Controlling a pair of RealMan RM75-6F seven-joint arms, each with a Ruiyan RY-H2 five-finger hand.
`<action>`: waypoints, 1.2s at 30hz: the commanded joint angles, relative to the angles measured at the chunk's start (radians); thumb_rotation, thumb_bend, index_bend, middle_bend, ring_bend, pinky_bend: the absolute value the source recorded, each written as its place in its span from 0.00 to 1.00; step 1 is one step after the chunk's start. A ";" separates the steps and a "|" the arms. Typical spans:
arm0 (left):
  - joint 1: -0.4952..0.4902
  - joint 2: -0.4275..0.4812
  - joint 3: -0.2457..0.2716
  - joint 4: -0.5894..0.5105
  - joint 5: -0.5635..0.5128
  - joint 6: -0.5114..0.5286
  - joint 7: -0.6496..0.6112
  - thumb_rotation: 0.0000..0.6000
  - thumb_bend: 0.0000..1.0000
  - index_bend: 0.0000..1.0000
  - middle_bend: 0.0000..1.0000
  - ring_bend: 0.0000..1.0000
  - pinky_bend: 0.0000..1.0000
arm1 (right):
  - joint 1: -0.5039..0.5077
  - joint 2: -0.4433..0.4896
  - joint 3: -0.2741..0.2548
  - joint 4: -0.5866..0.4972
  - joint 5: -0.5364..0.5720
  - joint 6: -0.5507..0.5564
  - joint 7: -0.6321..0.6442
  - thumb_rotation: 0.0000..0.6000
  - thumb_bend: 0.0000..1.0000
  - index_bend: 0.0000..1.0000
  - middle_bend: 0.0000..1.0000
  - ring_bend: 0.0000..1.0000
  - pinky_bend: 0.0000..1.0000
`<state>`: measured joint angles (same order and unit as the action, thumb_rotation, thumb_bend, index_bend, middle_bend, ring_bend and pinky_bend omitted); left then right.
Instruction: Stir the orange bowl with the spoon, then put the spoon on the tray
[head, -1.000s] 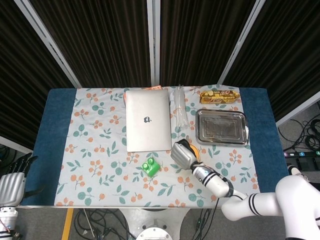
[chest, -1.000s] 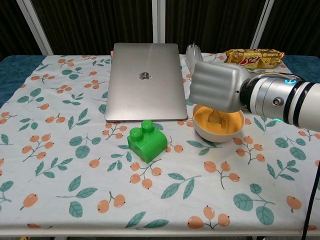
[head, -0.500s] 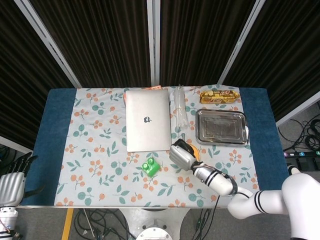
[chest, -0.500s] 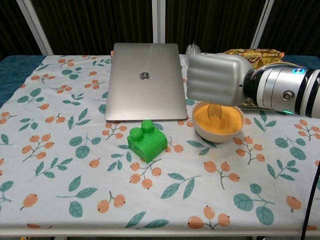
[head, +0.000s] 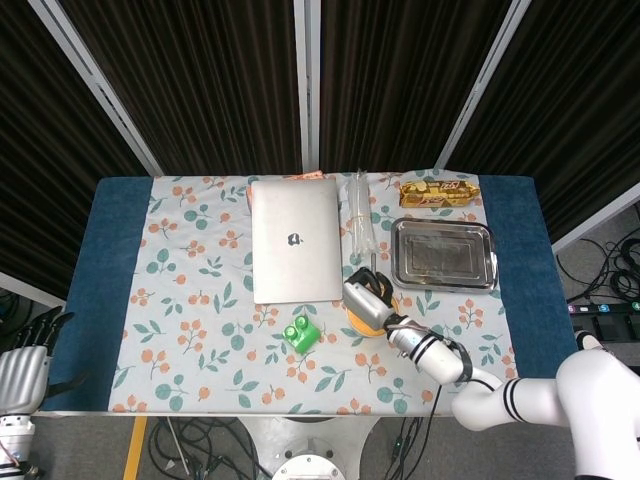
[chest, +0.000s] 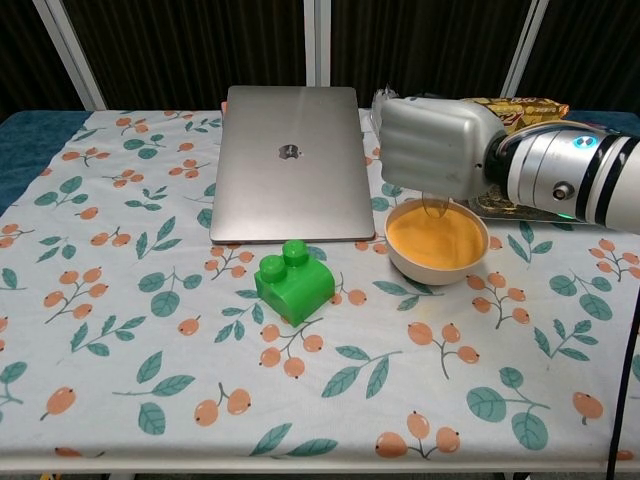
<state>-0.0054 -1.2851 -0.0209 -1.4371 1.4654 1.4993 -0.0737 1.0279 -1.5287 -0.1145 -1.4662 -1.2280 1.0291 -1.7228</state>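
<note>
The orange bowl (chest: 437, 242) sits right of the green block; in the head view the orange bowl (head: 384, 313) is mostly hidden under my right hand (head: 364, 303). My right hand (chest: 436, 144) hovers over the bowl's far rim, gripping the spoon (chest: 435, 206), whose tip hangs just above the rim. The spoon's dark handle (head: 373, 266) sticks up from the fist in the head view. The metal tray (head: 443, 254) lies behind and to the right of the bowl. My left hand (head: 22, 368) hangs off the table's left edge, fingers apart, holding nothing.
A shut laptop (head: 295, 240) lies left of the bowl, with a green block (head: 302, 333) in front of it. A clear plastic item (head: 360, 218) lies between laptop and tray. A snack packet (head: 438, 192) lies behind the tray.
My right hand has lifted and shifted back towards the tray, raising the spoon from inside the bowl to its far rim.
</note>
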 joint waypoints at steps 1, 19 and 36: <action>-0.001 -0.001 -0.001 -0.001 0.003 0.002 0.001 1.00 0.14 0.22 0.20 0.12 0.18 | 0.001 0.026 0.014 -0.058 -0.005 0.000 0.001 1.00 0.50 0.85 0.98 0.97 1.00; 0.004 -0.004 0.004 0.002 0.001 0.000 0.000 1.00 0.14 0.22 0.20 0.12 0.18 | -0.055 -0.126 -0.012 0.129 -0.006 -0.023 0.026 1.00 0.51 0.97 1.00 0.97 1.00; 0.006 -0.002 0.001 0.002 0.006 0.009 -0.003 1.00 0.14 0.22 0.20 0.12 0.18 | -0.050 -0.041 0.031 0.057 -0.073 0.032 -0.043 1.00 0.44 0.92 1.00 0.97 1.00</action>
<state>0.0003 -1.2875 -0.0201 -1.4347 1.4715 1.5082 -0.0766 0.9782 -1.5800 -0.0826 -1.3974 -1.2918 1.0547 -1.7539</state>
